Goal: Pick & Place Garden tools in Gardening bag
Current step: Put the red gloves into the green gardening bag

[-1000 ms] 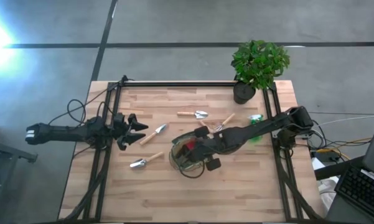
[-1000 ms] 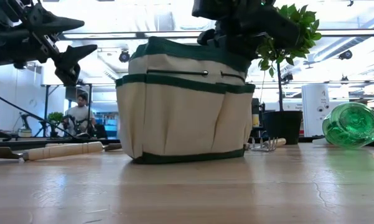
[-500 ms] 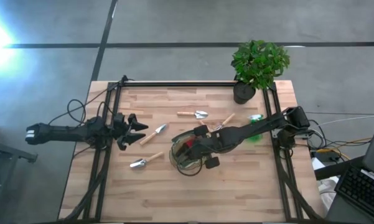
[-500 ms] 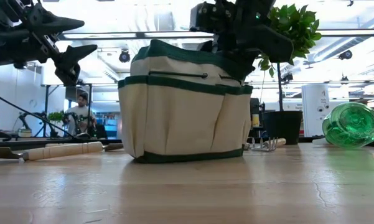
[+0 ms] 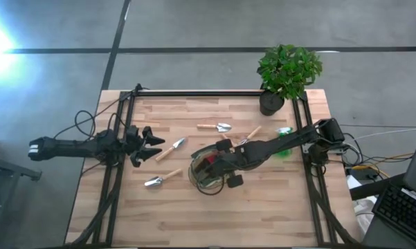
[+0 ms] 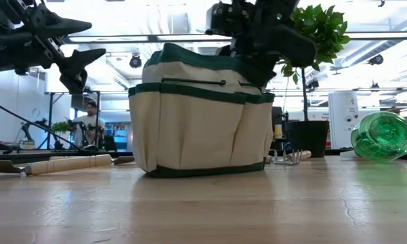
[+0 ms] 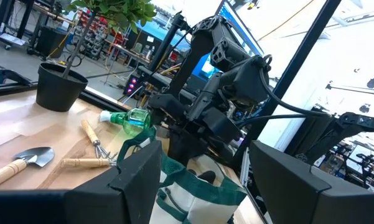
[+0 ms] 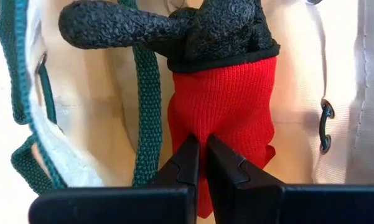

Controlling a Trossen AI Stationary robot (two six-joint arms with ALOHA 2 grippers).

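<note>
Right tool (image 8: pixel 202 163): we see its fingers pressed together on the cuff of a red-and-black glove (image 8: pixel 221 118), which hangs inside the gardening bag (image 5: pixel 209 173); in the high view the tool (image 5: pixel 211 164) sits over the bag's open mouth.
Change at the right arm: we find it barely moved since half a second ago; against a second ago it has sunk slightly, and the bag has shifted a little with it in the low view.
Gardening bag: in the low view we see it (image 6: pixel 200 112) standing upright on the worktop (image 5: pixel 194 214), cream sides with green trim, near the middle.
Left tool (image 5: pixel 147 145): we see it hovering above the worktop's left side with its fingers spread wide, holding nothing, in the same place as before.
Tools on the worktop: we count a trowel (image 5: pixel 170 149) just beside the left tool, another trowel (image 5: pixel 162 180) in front of it, a third trowel (image 5: pixel 215 127) farther back, and a fork (image 5: pixel 248 135) beside the right arm; none has moved.
Farther out: a green bottle (image 6: pixel 383 136) lies on its side at the right, and a potted plant (image 5: pixel 285 72) stands at the far right corner.
Room: a person (image 6: pixel 88 122) sits in the background.
</note>
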